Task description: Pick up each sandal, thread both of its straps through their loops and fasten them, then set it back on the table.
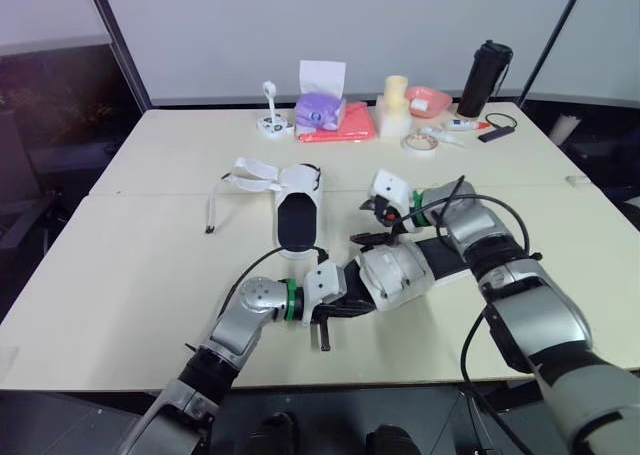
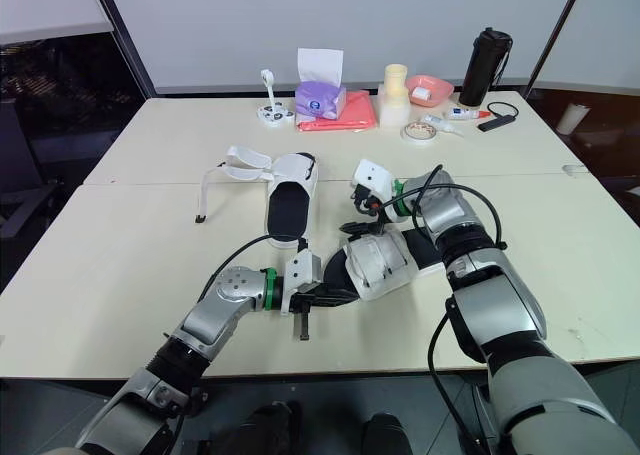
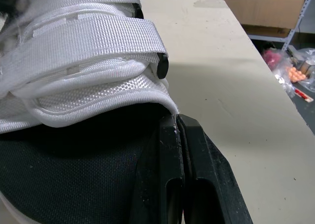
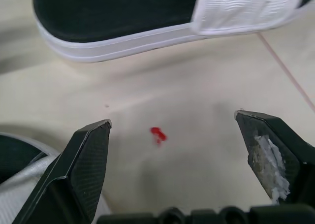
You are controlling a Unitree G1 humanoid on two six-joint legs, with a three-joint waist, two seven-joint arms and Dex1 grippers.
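The near sandal lies on the bench, close to the front edge and in the middle. It is black inside. Its white straps lie flat across its top.

The left gripper is at eight o'clock from this sandal. Its two fingers are pressed tight together, and their tips touch the edge of the sandal's white top. I cannot tell if they pinch that edge.

The right gripper is at twelve o'clock from the near sandal, just above the bench. Its fingers are spread wide and hold nothing. A small red spot is on the bench between them.

The far sandal lies flat at eleven o'clock from the near one. Its loose straps are spread out toward nine o'clock.

Far back on the bench, at twelve o'clock, are a purple tissue box, a tape roll and a black bottle.
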